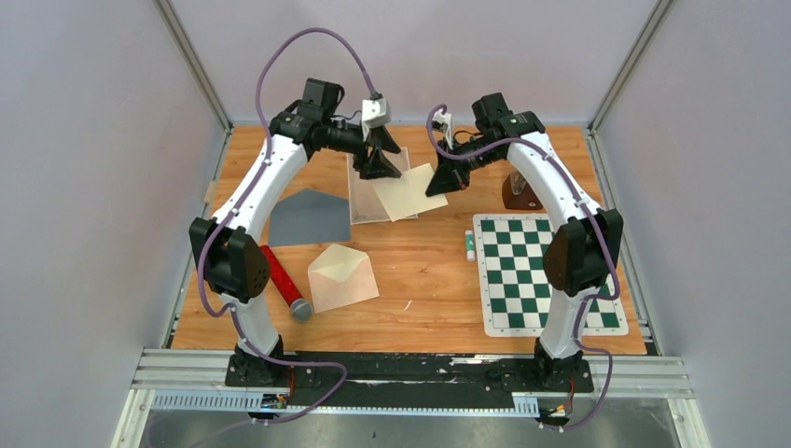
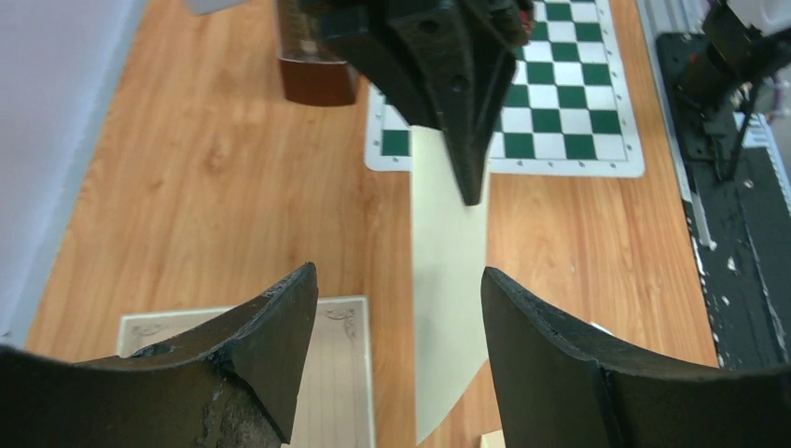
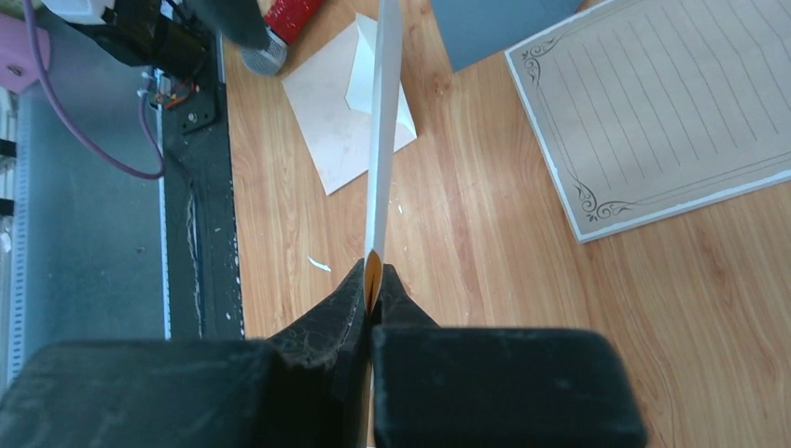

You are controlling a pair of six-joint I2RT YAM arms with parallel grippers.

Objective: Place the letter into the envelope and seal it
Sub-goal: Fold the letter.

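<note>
Cream letter [image 1: 408, 191] hung above the table [image 1: 424, 280], pinched at its 3 o'clock edge by the right gripper [image 1: 437, 185], whose jaws pressed together on it. At its 10 o'clock corner the left gripper [image 1: 378, 170] stood with jaws spread. The open envelope [image 1: 342, 277] lay at 7 o'clock.

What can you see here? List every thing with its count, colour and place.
letter: 1, cream, held above the table, back centre
envelope: 1, cream, flap open, front centre
lined sheet: 1, pale, bordered, flat under the letter
grey paper: 1, grey, back left
red tube: 1, red with a grey end, front left
small tube: 1, white and green, beside the mat's left edge
chess mat: 1, green and white, right
brown block: 1, brown, back right
table: 1, wood
left end effector: open, back centre
right end effector: shut on the letter
</note>
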